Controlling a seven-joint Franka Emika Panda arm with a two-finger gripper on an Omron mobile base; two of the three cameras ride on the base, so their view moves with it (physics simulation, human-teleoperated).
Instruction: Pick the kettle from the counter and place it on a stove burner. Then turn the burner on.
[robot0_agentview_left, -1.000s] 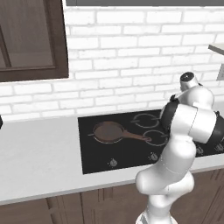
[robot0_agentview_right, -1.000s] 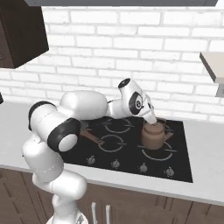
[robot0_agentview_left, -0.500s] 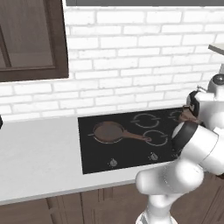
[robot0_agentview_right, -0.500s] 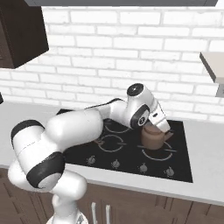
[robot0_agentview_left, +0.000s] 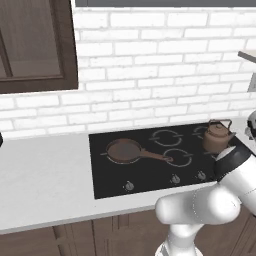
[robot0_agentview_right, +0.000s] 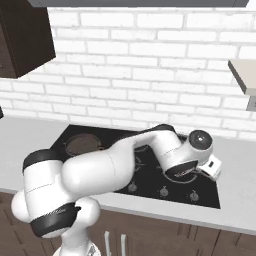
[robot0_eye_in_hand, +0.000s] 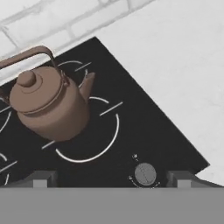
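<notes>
The pale counter (robot0_agentview_left: 45, 185) carries a black glass cooktop (robot0_agentview_left: 112, 177) set flush into it. In the hand view the copper kettle (robot0_eye_in_hand: 46, 103) stands upright on a ringed stove burner (robot0_eye_in_hand: 89, 142) just ahead of the jaws and off to their left, and a round control knob (robot0_eye_in_hand: 145, 173) lies right between the fingertips. A brown frying pan (robot0_agentview_left: 125, 150) rests on a burner well away at the cooktop's far end.

The white arm (robot0_agentview_right: 115, 167) rises from the lower left and reaches across the black glass cooktop (robot0_agentview_right: 150, 187), its dark-jointed wrist (robot0_agentview_right: 197, 142) over the cooktop's right part. Three small round control knobs (robot0_agentview_right: 163, 191) sit in a row along the front edge. A brown frying pan (robot0_agentview_right: 80, 143) lies at the far left. The pale counter (robot0_agentview_right: 235, 200) surrounds the cooktop, backed by white brick (robot0_agentview_right: 150, 75).
</notes>
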